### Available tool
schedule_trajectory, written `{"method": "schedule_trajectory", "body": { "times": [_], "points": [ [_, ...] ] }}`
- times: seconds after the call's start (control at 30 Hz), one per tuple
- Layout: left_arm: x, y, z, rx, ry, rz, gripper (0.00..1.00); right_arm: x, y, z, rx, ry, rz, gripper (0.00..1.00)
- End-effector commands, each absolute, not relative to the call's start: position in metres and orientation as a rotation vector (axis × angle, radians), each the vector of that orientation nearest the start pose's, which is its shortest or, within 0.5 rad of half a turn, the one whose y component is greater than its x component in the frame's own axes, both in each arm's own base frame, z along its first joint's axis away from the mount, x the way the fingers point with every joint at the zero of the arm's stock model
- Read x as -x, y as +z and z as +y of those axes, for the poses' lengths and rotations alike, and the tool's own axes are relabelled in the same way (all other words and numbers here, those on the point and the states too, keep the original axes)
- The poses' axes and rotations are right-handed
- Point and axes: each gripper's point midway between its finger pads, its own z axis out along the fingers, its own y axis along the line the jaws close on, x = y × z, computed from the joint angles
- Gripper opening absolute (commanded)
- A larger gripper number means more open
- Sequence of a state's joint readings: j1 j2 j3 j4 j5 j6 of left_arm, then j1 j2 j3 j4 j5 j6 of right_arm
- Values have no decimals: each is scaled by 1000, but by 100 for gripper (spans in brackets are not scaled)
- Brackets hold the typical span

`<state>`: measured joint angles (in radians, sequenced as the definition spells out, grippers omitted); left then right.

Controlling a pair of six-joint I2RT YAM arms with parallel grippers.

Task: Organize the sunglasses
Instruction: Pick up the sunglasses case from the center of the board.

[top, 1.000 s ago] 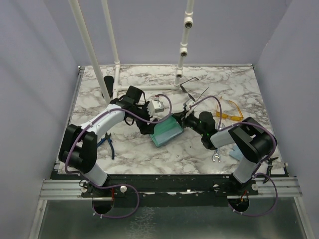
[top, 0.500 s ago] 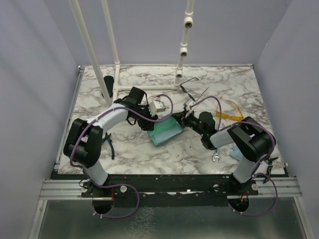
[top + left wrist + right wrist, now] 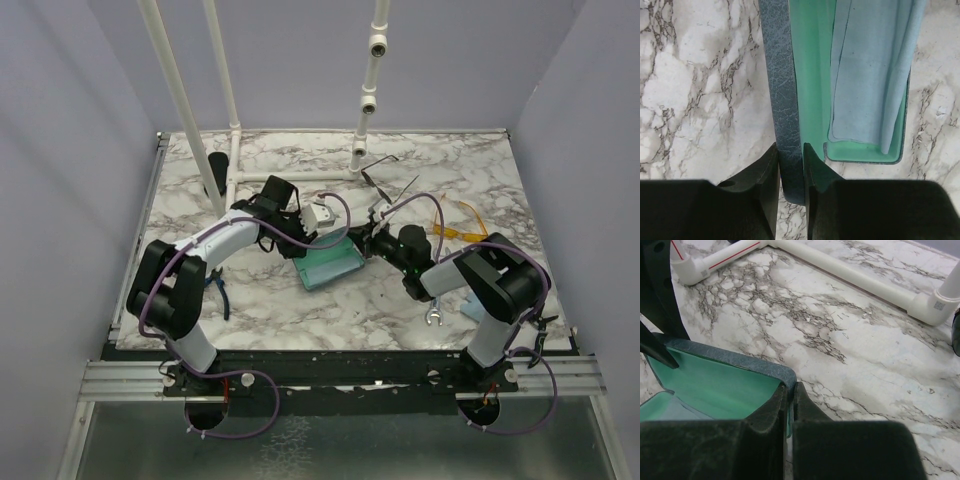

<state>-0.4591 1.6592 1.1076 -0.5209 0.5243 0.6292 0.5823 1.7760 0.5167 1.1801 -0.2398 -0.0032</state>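
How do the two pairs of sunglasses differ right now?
The wire-frame pair is thin and dark; the plastic pair is translucent yellow-orange. The wire-frame pair lies farther back, by the white pipe; the plastic pair nearer, further right. Both lie outside the open case.

left pincer [image 3: 790, 151] | nipping lid edge of case [image 3: 780, 75] | pale cloth [image 3: 870, 75] inside | marble table [image 3: 700, 75]

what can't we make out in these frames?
- Top view: how left gripper and right gripper meet the open case; their wrists cover the fingertips.
- Left wrist: case's far end, cut by top edge; anything under the cloth.
- Right wrist: dark object at right edge, cut off, unidentifiable.
- Top view: black case, partly behind white pipe.
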Motion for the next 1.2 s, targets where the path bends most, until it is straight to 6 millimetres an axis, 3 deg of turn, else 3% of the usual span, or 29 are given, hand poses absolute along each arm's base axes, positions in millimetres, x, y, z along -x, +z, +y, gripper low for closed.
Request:
{"method": "schedule_trajectory", "body": {
  "times": [0.0, 0.3, 0.4, 0.57, 0.7, 0.9, 1.03, 1.17],
  "points": [
    [-314, 101, -231, -1516, -463, 1935, 0, -356, 111, 287, 632, 660, 1510, 7],
    [-332, 108, -231, -1577, -149, 1880, 0, -352, 116, 288, 634, 689, 1569, 32],
    [-331, 107, -230, -1589, -75, 1868, 0, -345, 114, 285, 639, 701, 1623, 43],
    [-323, 100, -230, -1611, -1, 1866, 0, -325, 105, 273, 618, 729, 1763, 50],
    [-324, 100, -230, -1586, 8, 1867, 0, -308, 99, 263, 570, 749, 1877, 51],
    [-322, 100, -235, -1584, -3, 1864, 0, -294, 84, 245, 466, 706, 2068, 43],
    [-321, 99, -237, -1586, -6, 1861, 0, -283, 76, 245, 402, 747, 2168, 35],
    [-319, 97, -238, -1592, -14, 1859, 0, -269, 62, 244, 296, 805, 2260, 33]
  ]
}}
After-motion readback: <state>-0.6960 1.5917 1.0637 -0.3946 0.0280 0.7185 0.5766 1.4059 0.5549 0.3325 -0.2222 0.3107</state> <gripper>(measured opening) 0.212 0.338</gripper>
